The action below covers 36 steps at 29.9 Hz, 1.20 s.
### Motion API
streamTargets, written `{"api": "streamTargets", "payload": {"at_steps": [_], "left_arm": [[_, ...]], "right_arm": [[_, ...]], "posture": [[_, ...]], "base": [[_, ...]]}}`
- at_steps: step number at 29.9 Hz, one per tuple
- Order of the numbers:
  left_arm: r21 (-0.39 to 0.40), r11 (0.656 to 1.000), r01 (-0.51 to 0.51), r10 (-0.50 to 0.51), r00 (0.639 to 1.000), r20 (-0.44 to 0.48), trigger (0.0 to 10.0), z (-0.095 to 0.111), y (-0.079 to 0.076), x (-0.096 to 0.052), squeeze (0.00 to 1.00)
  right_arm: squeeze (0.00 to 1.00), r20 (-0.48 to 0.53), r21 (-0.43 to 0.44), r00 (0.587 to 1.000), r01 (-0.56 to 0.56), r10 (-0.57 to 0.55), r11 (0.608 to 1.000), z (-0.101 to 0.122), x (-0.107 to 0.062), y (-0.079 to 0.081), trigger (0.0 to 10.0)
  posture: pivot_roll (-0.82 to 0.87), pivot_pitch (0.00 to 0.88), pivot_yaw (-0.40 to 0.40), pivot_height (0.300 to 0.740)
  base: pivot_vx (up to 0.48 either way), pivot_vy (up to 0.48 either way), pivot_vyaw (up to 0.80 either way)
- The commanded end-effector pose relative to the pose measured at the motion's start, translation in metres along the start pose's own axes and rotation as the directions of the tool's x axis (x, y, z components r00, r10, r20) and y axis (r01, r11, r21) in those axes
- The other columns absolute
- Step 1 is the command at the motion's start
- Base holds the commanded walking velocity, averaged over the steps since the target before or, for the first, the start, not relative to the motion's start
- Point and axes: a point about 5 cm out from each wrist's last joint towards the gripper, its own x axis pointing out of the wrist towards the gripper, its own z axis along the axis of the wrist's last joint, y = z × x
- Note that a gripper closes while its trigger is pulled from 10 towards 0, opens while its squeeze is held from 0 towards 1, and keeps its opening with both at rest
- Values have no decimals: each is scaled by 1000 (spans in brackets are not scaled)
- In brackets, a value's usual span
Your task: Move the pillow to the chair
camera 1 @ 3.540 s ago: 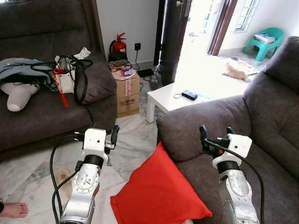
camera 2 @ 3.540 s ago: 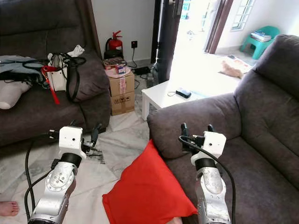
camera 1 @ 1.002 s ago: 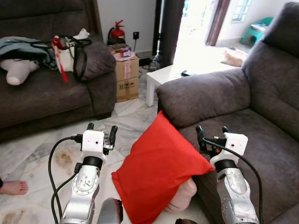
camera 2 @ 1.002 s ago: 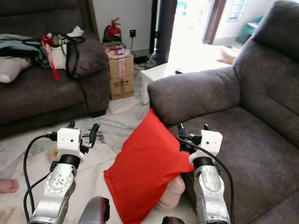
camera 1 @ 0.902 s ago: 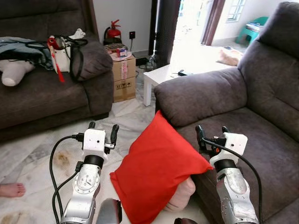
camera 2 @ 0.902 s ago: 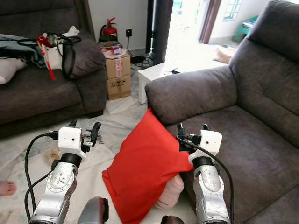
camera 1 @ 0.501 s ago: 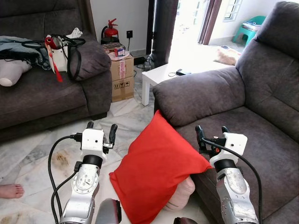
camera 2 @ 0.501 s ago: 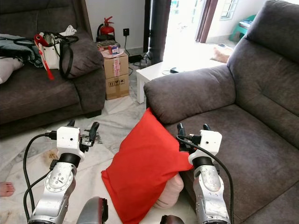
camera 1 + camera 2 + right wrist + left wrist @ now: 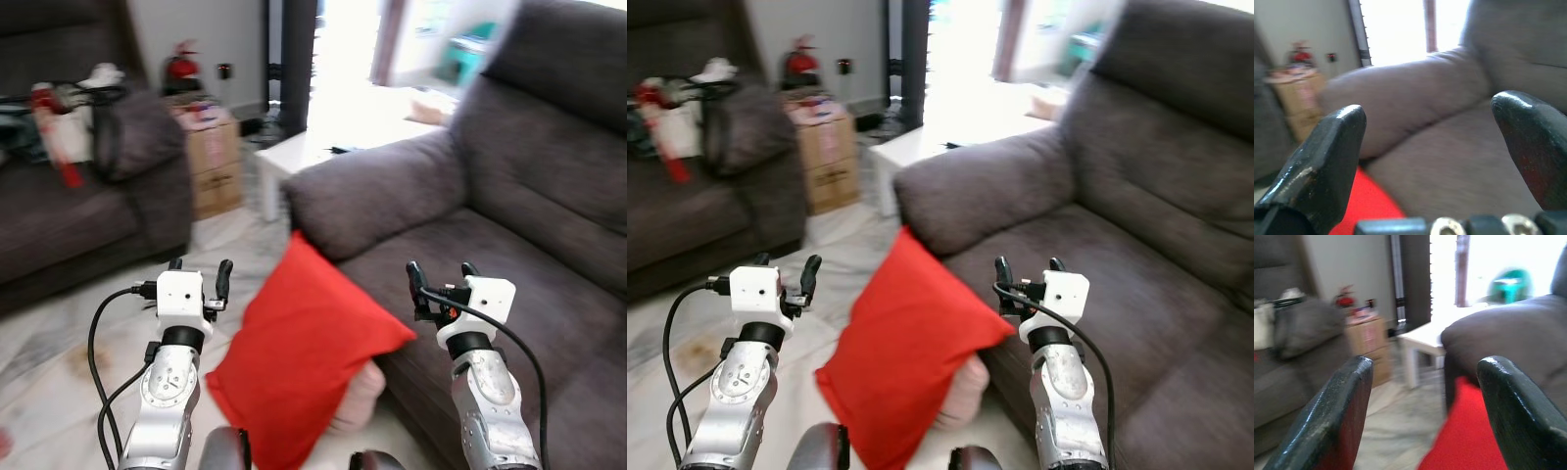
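Red pillow (image 9: 299, 357) sits low between my two arms, tilted, one corner pointing up toward the chair's armrest (image 9: 377, 196). Its right corner lies just beside my right claw. It leans at the front edge of the chair (image 9: 509, 245), not on the seat. Something pale and rounded (image 9: 355, 397) shows under its lower right edge; can't tell what it is.

Left claw (image 9: 200, 273): raised in front of me over the floor (image 9: 59, 333), left of the pillow, apart from it. Fingers spread wide, nothing between them. In the left wrist view the two fingers (image 9: 1342, 416) frame the floor and the pillow's red edge.

Right claw (image 9: 439, 276): raised over the chair's seat, just right of the pillow's corner. Fingers parted, holding nothing. Right wrist view looks across the seat cushion to the armrest, red showing low down.

Beyond: a dark sofa (image 9: 69, 211) on my left with a bag (image 9: 83, 122) on it, a cardboard box (image 9: 211, 157) beside it, a red extinguisher (image 9: 179, 67) at the wall, a white low surface (image 9: 294, 157) by the bright doorway. Box has markings, but all blurred; no writing readable anywhere.
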Motion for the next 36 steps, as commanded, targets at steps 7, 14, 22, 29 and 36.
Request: {"api": "streamTargets", "payload": {"at_steps": [7,14,22,29,36], "left_arm": [[-7,1000,-10,10,1000,0,10000,1,1,1,0],[-5,1000,-12,12,1000,1,10000,1,1,1,0],[0,1000,-17,17,1000,8,10000,2,2,4,0],[3,1000,-16,16,1000,4,10000,1,2,3,0],[4,1000,-17,17,1000,6,10000,2,2,4,0]], "right_arm": [[0,4,-3,1000,-8,8,1000,2,2,1,10000],[0,2,-41,999,-51,51,998,2,2,5,10000],[0,4,-33,998,-64,64,997,1,1,9,10000],[0,6,-27,998,-66,66,997,1,2,8,10000],[0,10,-61,994,-106,107,992,2,2,15,10000]], "posture": [[58,0,-66,628],[55,0,-63,628],[51,0,-58,628],[52,0,-56,628],[51,0,-56,628]], "base": [[0,0,0],[0,0,0],[0,0,400],[257,0,0],[294,0,114]]}}
